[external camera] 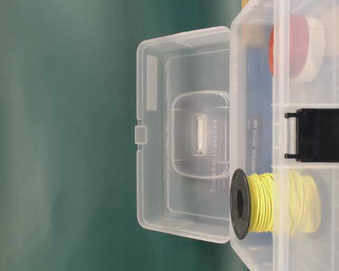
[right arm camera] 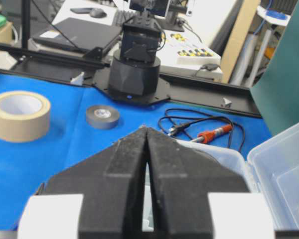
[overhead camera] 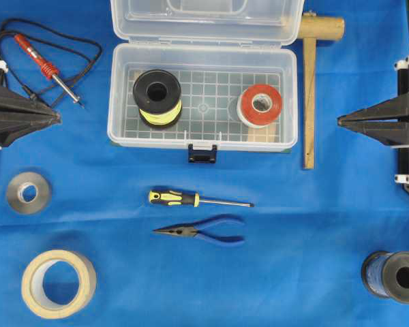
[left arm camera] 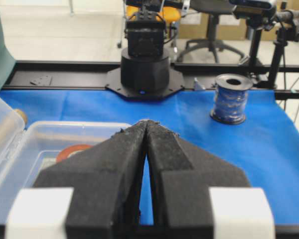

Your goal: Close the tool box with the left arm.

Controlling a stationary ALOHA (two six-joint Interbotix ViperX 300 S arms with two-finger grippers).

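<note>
Overhead, L to R. Your left arm sits at 9 o'clock, fingertips pressed together, holding nothing, well apart from the tool box. Soldering iron just above it at 10 o'clock. Tool box at 12 o'clock, lid swung fully open; yellow wire spool and red tape roll inside. Wooden mallet just beside box at 1 o'clock. Right gripper at 3 o'clock, tips closed, empty.
</note>
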